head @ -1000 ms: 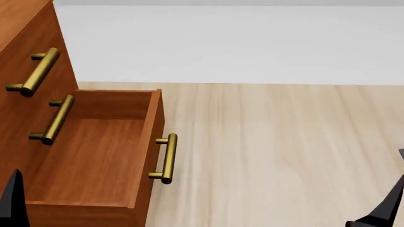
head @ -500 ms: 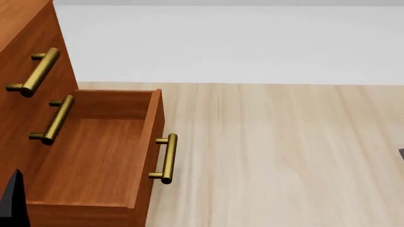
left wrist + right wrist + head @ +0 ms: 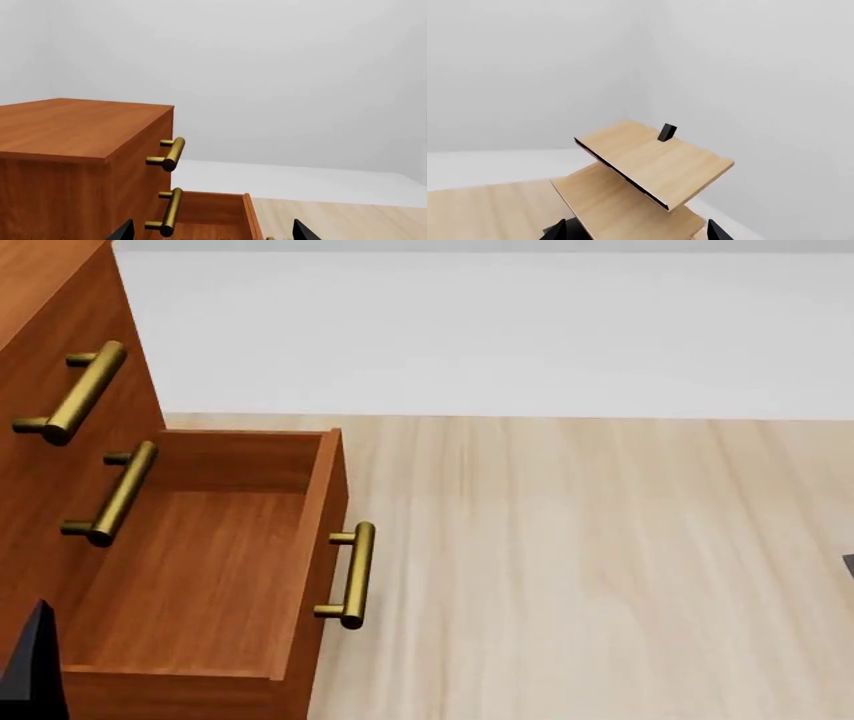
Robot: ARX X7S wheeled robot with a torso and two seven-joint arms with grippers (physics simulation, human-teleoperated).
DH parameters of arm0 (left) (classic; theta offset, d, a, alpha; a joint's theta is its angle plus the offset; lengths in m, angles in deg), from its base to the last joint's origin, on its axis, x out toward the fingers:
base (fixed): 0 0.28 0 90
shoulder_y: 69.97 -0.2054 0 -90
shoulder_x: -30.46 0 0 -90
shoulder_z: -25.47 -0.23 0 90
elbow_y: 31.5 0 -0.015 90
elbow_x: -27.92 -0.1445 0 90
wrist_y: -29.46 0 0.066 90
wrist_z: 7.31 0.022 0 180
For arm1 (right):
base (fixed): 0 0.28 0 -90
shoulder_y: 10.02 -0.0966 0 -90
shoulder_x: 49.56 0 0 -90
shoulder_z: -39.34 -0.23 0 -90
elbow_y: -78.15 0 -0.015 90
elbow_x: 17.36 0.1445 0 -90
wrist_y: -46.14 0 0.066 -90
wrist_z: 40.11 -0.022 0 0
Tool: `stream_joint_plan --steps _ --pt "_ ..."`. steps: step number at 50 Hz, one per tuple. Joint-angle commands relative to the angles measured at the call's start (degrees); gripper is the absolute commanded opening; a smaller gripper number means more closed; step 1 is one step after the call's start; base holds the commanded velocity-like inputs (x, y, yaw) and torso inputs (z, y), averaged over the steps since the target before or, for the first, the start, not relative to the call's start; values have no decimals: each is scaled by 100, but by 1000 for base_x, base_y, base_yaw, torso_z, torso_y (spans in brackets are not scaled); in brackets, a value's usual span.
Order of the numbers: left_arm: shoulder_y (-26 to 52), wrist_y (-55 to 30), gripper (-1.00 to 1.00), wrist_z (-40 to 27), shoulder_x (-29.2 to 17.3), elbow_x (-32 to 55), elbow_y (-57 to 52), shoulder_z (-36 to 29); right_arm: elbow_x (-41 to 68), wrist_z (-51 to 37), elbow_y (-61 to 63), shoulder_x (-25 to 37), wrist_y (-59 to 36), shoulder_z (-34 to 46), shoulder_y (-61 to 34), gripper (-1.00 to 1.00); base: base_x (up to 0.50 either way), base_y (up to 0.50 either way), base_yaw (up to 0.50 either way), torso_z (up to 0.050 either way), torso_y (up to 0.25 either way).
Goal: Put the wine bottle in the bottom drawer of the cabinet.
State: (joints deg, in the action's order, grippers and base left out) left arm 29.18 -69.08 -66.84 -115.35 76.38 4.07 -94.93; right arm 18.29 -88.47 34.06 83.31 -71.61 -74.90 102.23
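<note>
On pale wood floor (image 3: 601,570), bottom drawer (image 3: 200,570) open

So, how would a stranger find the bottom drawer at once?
Look for the reddish-brown cabinet at the left of the head view. Its bottom drawer is the lowest of three. Only this one is pulled out, showing a bare wooden floor, with its brass handle out front.
</note>
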Motion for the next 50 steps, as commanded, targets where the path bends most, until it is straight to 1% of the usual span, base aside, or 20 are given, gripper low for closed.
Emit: stream_joint_plan --steps 1,11,50 --pt "-9 36 100 43 23 -12 63 -31 -40 87 -294 -112 101 -18 56 100 0 0 0 0 0" --pt "64 -31 100 31 52 8 44 -68 -122 180 -606 -254 238 138 17 100 0 0 0 0 0" --pt "48 8 100 57 66 -37 123 -126 -274 479 -1582 -681 660 329 -24 100 0 0 0 0 0"
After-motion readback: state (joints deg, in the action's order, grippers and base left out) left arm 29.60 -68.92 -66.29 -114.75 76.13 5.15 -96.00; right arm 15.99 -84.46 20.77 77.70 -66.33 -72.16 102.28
